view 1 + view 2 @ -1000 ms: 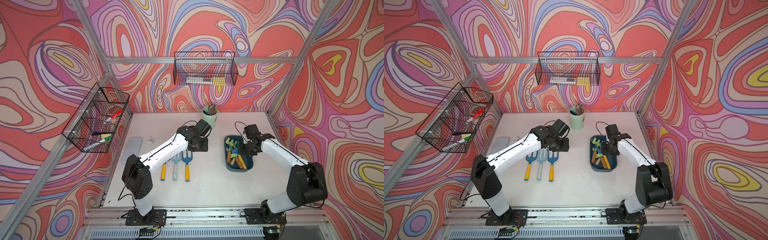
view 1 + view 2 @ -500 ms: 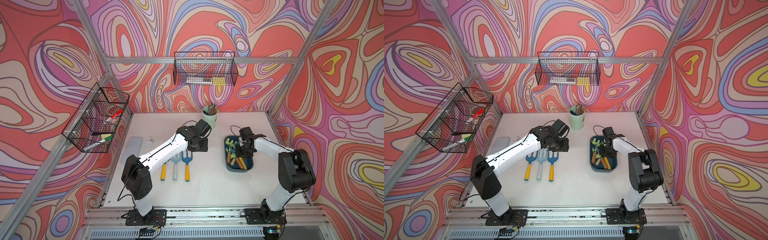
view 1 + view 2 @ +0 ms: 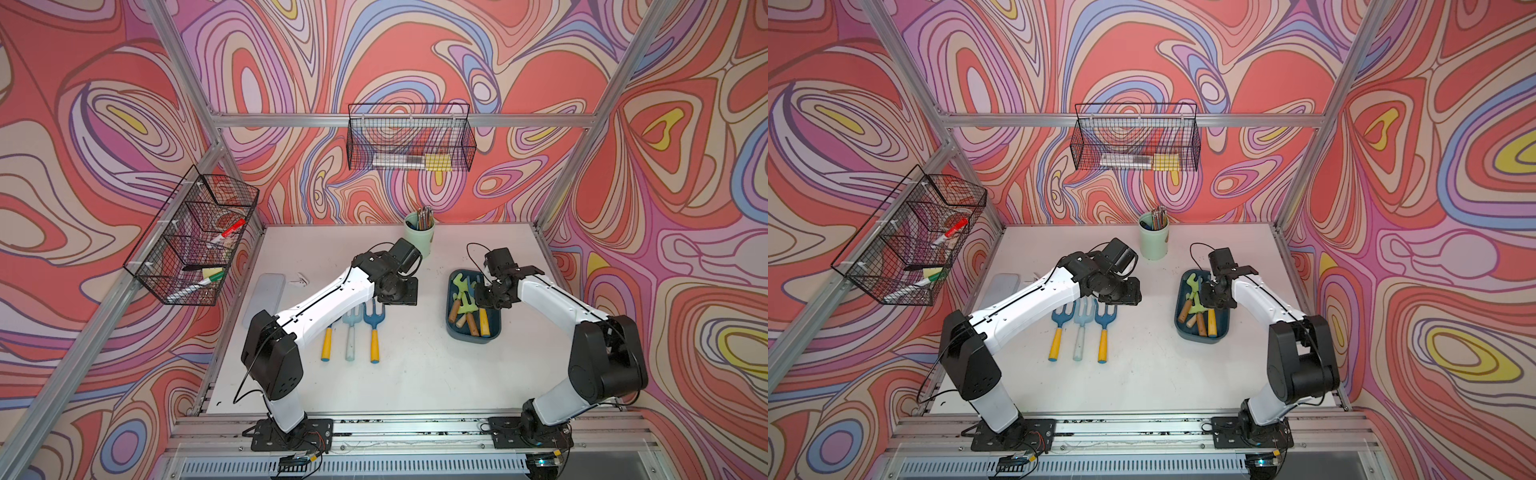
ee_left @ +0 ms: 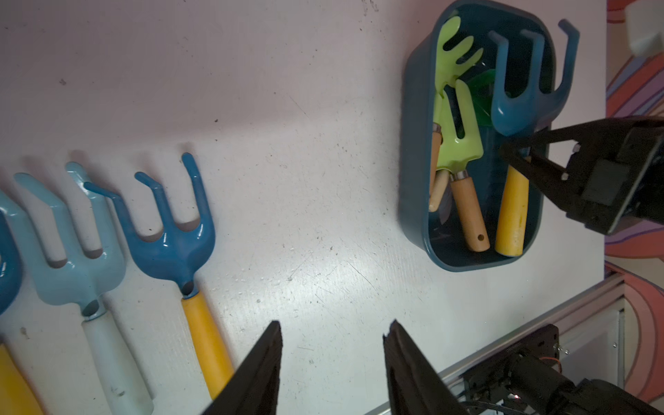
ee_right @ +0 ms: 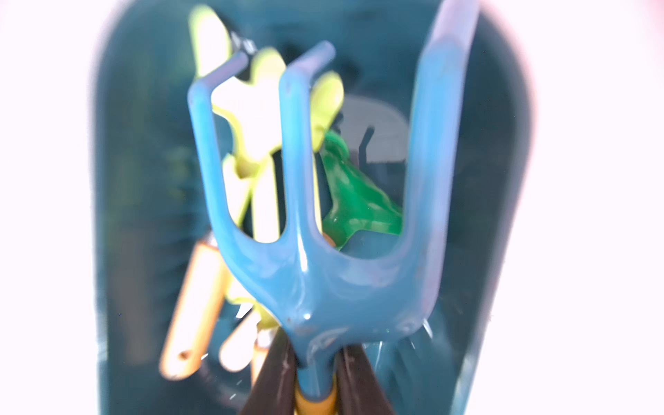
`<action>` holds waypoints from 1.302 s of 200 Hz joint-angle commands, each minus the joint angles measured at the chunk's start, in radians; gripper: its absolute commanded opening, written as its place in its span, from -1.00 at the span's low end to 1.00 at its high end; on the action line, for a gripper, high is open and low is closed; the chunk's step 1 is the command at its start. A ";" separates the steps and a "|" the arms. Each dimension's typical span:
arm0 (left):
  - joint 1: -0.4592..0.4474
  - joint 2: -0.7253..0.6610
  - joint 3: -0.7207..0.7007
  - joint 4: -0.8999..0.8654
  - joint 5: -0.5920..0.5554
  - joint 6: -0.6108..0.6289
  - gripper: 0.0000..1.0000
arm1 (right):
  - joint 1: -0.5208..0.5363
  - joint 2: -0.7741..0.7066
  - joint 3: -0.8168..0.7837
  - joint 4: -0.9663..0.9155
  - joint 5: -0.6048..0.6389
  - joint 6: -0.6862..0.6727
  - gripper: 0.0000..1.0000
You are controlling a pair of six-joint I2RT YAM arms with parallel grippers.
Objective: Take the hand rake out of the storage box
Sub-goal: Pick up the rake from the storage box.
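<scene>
Right gripper [image 5: 316, 377] pinches the neck of the blue hand rake [image 4: 513, 107], lying inside the storage box [image 4: 413, 161]; its outer tine overhangs the rim and may snag, dragging the box upward. Left gripper [image 4: 332, 327] gapes empty

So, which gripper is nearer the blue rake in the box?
Right. The right gripper grips the rake by its neck; the left gripper is open over the table, well apart.
</scene>
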 commanded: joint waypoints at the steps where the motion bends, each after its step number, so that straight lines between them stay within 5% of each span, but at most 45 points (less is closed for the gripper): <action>1: 0.004 -0.048 -0.018 0.090 0.166 0.022 0.04 | 0.002 -0.053 0.043 -0.029 -0.025 -0.010 -0.69; 40: 0.003 -0.118 -0.124 0.261 0.306 -0.065 0.12 | 0.017 -0.151 0.018 0.100 -0.189 0.095 -0.71; 84: 0.012 -0.172 -0.311 0.648 0.543 -0.196 0.20 | 0.041 -0.286 -0.150 0.560 -0.517 0.378 -0.72; 116: 0.073 -0.188 -0.445 0.945 0.688 -0.339 0.21 | 0.054 -0.274 -0.137 0.668 -0.659 0.438 -0.72; 185: 0.097 -0.195 -0.423 0.960 0.739 -0.307 0.23 | 0.103 -0.214 -0.119 0.767 -0.733 0.518 -0.72; 260: 0.097 -0.208 -0.429 0.858 0.697 -0.244 -0.03 | 0.126 -0.180 -0.157 0.911 -0.742 0.607 -0.73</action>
